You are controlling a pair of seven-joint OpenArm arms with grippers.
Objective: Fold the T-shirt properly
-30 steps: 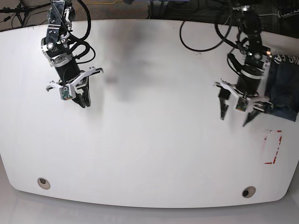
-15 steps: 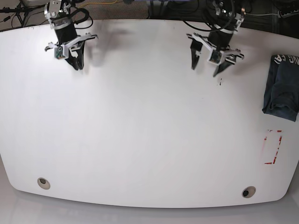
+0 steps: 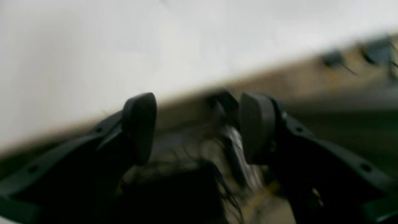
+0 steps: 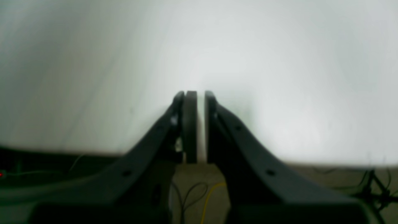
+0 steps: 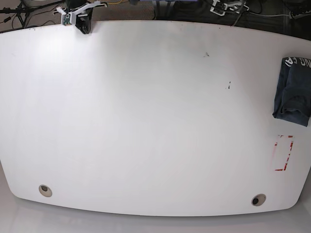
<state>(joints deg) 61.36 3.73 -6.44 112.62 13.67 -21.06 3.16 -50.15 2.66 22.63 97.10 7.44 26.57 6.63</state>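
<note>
Left wrist view: the left end effector (image 3: 199,127) is released, its pads well apart with nothing between them, blurred against the far edge of the desk (image 3: 93,46) and the cables beyond it.

Right wrist view: the right end effector (image 4: 200,124) is clenched on nothing, only a sliver of gap between its pads, hanging over bare desk near its back edge.

Base view: the T-shirt (image 5: 293,90) lies as a compact folded bundle at the desk's right edge, white lettering showing at its top, just above a red-marked rectangle (image 5: 284,153). A second ago both arms hung over the desk, the left one beside the shirt; now both have pulled back to the rear rim. Judged from this, the fold looks finished and the arms are retiring.
</note>
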